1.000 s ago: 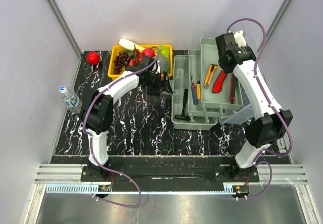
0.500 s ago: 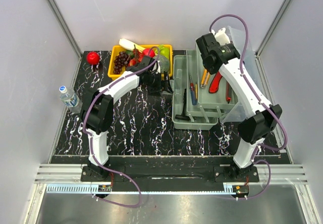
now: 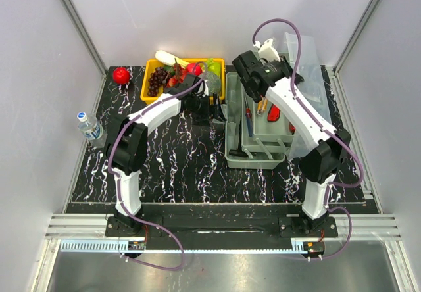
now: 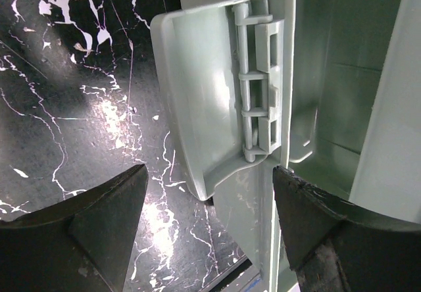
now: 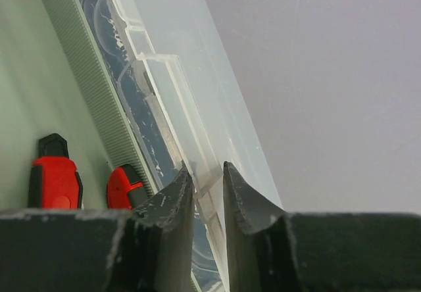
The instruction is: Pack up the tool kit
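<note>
The grey-green toolbox [image 3: 234, 152] stands at the right of the black marble table. Red-handled [image 3: 273, 113] and yellow-handled tools [image 3: 263, 105] lie in its tray, partly hidden by my right arm. My right gripper [image 3: 258, 76] is slightly open around the edge of the clear lid [image 3: 308, 88], which stands raised and tilted over the box. In the right wrist view its jaws straddle the lid's rim [image 5: 205, 173], with red tool handles [image 5: 56, 177] below. My left gripper [image 3: 214, 111] is open and empty beside the box's left wall, facing its grey latch flap [image 4: 197, 101].
A yellow tray of fruit [image 3: 148, 93] sits at the back, just behind my left gripper. A red apple [image 3: 121, 75] lies at the back left corner. A water bottle [image 3: 87, 126] stands at the table's left edge. A black tool [image 3: 239, 152] lies in the box's near end.
My right gripper has swung left over the toolbox, bringing the clear lid up from lying open on the right. The left arm has not moved.
</note>
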You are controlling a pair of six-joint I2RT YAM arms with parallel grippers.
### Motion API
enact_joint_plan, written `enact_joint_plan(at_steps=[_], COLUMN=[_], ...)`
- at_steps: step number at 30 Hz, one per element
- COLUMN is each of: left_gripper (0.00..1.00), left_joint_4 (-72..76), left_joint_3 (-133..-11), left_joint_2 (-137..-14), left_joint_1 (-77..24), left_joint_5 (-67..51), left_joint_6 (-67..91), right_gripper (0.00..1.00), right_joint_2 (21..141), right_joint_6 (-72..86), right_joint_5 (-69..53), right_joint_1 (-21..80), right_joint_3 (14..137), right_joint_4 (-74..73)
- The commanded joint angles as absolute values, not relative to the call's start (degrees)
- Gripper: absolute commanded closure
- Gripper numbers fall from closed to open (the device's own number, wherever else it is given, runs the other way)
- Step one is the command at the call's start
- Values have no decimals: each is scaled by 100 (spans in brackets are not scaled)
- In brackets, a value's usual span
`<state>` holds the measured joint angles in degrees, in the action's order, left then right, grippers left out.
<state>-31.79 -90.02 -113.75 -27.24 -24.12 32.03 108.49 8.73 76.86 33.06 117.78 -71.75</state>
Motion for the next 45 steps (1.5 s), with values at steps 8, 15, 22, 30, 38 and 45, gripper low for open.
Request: enact_joint_plan(at_steps=[8,15,22,30,38,45], left_gripper=[20,20,20,20,20,20], left_joint_4=[-2821,-2795,-2786,-2698,-2646,-2558], left_joint_3=[-8754,-8666,-8552,-8420,-8297,-8244], left_joint_2=[-11443,-11426,-11364,-11312,-11294,-11294], left_joint_1=[-2777,-2751,-2733,-2575,-2505,-2479], left_joint_5=[-2962,-2971,-2971,-3041,-3076,-3155], left_joint_6=[3358,3349,3261,3269,3287,3357], right_gripper=[77,79,64,29,29,28], right_joint_2=[10697,10626,10688,11282,12199,12068], right_joint_6=[810,-411,-1457,-8733,-10932,-11557], right_joint_5=[8551,8850,8939,8429,8736,9175], right_joint_1=[3920,4148,4394,5045,5273,5291], right_joint_3=[10952,10530,10248,8989,10493,11197], right_joint_4=[-5213,-3667,-2270,7202,8983,9000])
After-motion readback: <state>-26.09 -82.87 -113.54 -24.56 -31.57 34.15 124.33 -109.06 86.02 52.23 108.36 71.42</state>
